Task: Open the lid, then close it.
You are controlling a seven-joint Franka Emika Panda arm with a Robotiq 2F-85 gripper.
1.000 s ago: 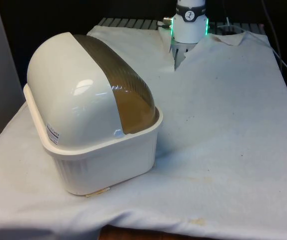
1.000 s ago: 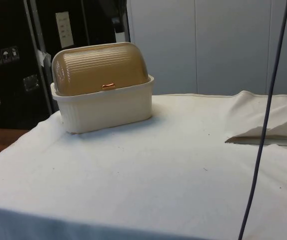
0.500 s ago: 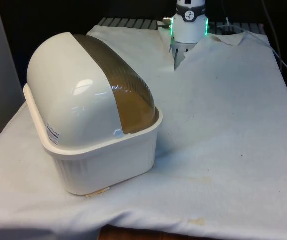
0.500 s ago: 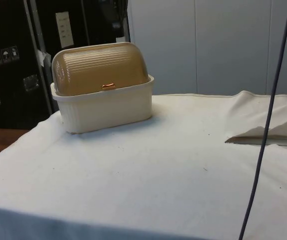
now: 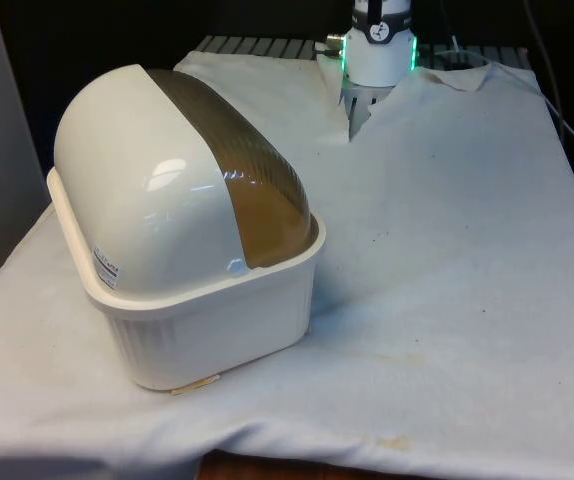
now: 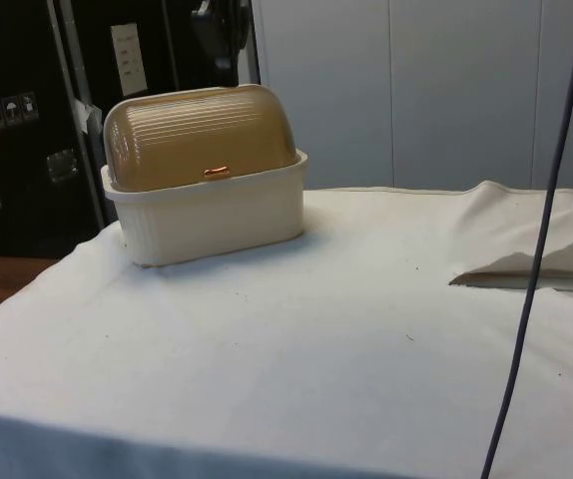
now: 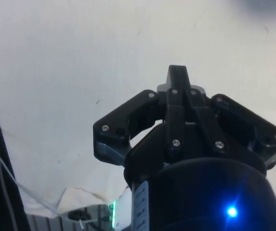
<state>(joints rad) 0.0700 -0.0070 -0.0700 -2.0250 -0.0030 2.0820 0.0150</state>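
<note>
Front view, item one: bread box (image 5: 182,255) — cream plastic tub with ribbed walls, domed top, standing on the counter (image 5: 447,260) toward the front view's left and near end. It turns one rounded cream end cap to this camera; a small printed label sits low on that cap. Its lid (image 5: 237,170) is a translucent brown roll-top band, ribbed, curving from the dome's crest down to the tub's rim on the side facing the front view's right. It is fully down, closed.

Side view, same item: the bread box (image 6: 207,205) stands at the counter's far left corner, before dark cabinets, with the lid (image 6: 202,135) facing the camera. A small orange-brown handle (image 6: 217,172) sits at the lid's lower edge, just above the tub's rim.

Item two: white cloth (image 6: 296,339) covering the counter, lightly speckled, with faint yellowish stains near the front view's near edge. A dark cable (image 6: 536,269) hangs across the side view's right.

Item three: hand (image 7: 179,77) — black, two-fingered, seen in the wrist view above bare cloth, well apart from the bread box. Its fingers lie together with no gap between them: closed, gripping nothing.
</note>
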